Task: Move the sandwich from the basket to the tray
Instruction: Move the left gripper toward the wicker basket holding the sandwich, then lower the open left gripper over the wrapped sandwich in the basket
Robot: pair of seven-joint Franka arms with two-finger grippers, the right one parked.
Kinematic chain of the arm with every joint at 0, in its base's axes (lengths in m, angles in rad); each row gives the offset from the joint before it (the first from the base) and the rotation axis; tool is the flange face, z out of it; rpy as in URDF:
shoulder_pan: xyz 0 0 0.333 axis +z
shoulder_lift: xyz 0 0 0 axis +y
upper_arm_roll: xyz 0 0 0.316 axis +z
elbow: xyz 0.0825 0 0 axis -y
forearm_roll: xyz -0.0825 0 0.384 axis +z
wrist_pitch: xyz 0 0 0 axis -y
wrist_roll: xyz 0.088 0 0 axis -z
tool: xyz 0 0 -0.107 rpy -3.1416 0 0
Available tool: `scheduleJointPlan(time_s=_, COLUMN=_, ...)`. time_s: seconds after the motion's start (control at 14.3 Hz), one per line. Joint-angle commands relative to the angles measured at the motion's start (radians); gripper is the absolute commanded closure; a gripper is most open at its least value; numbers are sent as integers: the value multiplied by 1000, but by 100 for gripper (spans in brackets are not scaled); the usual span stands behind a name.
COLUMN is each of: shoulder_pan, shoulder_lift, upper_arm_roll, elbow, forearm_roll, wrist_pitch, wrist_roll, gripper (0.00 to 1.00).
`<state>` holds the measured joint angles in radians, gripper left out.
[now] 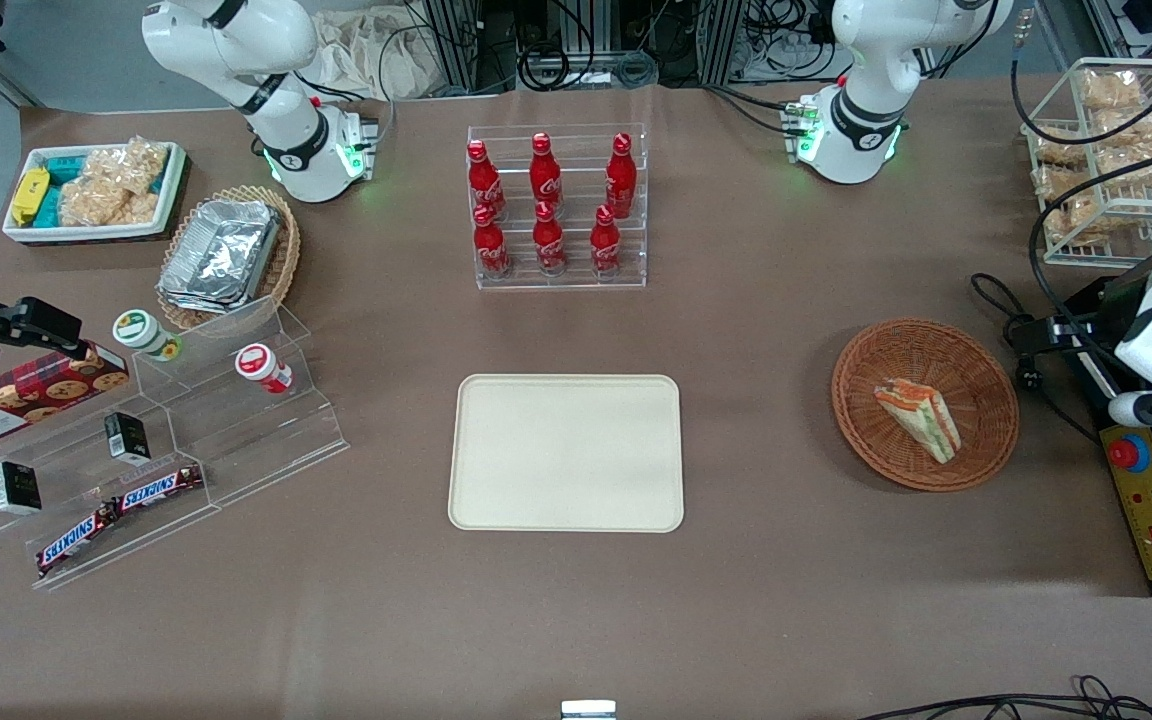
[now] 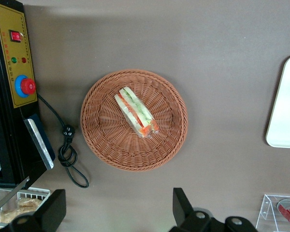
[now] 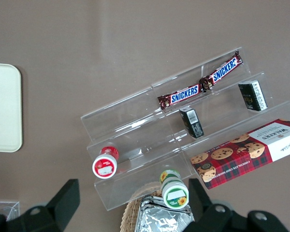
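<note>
Nothing is moved yet: the sandwich [image 2: 137,114] lies in the basket [image 2: 101,145] toward the working arm's end, well apart from the bare tray [image 1: 566,452]. The pincer [image 2: 118,210] hangs above the basket, fingers spread wide, pinching nothing; pickup, carry and placing remain.

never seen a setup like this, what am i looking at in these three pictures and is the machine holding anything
These are two white robot arms bolted to a brown table. One picture looks down from the front; the other two come from cameras on each arm's wrist. The working arm's gripper hangs open above the basket, holding nothing. The sandwich lies in that basket. The tray sits bare mid-table, nearer the front camera than a rack of red bottles. Snack shelves stand toward the parked arm's end.
</note>
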<state>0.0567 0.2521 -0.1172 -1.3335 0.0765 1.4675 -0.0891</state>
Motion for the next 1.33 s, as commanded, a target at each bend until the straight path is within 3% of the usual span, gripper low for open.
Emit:
scheduleJointPlan(time_s=0.0, shoulder_pan=-3, shoulder_lift=-26, upper_arm_roll=4, elbow=-39, forearm_roll=11, wrist_pitch=-13, wrist_roll=0, gripper=1)
scheduleJointPlan(time_s=0.42, shoulder_pan=21, shoulder_lift=-198, upper_arm_roll=19, elbow=-449, forearm_roll=2, wrist_pitch=258, wrist_roll=-1, gripper=1)
scheduleJointPlan(time_s=0.7, shoulder_pan=35, shoulder_lift=-149, upper_arm_roll=19, elbow=-544, forearm_roll=3, wrist_pitch=370, wrist_roll=-21, gripper=1)
scheduleJointPlan(time_s=0.98, shoulder_pan=37, shoulder_lift=-93, upper_arm_roll=19, elbow=-680, forearm_roll=9, wrist_pitch=633, wrist_roll=-245, gripper=1)
scheduleJointPlan(time_s=1.26, shoulder_pan=37, shoulder_lift=-22, upper_arm_roll=19, elbow=-696, forearm_roll=12, wrist_pitch=723, wrist_roll=-394, gripper=1)
